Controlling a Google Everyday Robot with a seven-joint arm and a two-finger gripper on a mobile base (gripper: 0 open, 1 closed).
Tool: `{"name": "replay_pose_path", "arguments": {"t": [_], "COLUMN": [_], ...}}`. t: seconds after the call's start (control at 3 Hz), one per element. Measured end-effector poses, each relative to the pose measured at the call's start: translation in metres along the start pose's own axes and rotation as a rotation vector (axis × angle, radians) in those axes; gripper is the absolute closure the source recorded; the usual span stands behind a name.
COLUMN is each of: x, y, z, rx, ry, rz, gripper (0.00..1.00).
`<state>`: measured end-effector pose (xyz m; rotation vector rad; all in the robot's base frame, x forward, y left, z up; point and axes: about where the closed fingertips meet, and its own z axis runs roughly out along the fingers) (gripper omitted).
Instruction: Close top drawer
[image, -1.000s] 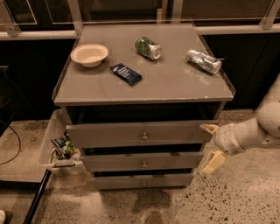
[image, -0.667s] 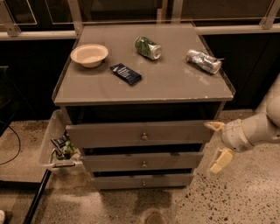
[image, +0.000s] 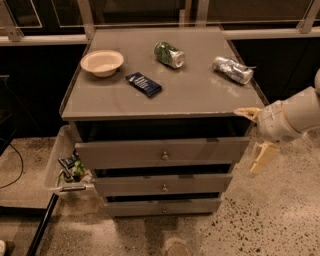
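The top drawer is a wide grey drawer front with a small round metal knob at its centre. It stands pulled out a little from under the cabinet top, with a dark gap above it. My gripper is to the right of the drawer's right end, just off the cabinet's front right corner. Its two pale fingers are spread apart, one up at the cabinet top's edge, one lower down, and hold nothing.
Two narrower drawers sit below, also slightly out. On the cabinet top lie a white bowl, a dark blue packet, a green can and a silver can. A clear bin with items hangs at the left side.
My gripper has moved up, beside the right end of the top drawer. The drawer looks unchanged.
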<state>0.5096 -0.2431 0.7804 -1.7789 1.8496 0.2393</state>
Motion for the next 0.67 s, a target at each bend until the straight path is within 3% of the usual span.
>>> {"name": "replay_pose_path", "arguments": {"t": [0.33,0.67], "x": [-0.0232,-0.0252], "y": [-0.0169,-0.0178], "z": [-0.0396,-0.0432], "rx": [0.061,0.067], "ry": [0.075,0.081], "rz": [-0.089,-0.097], "gripper": [0.00,0.00]}}
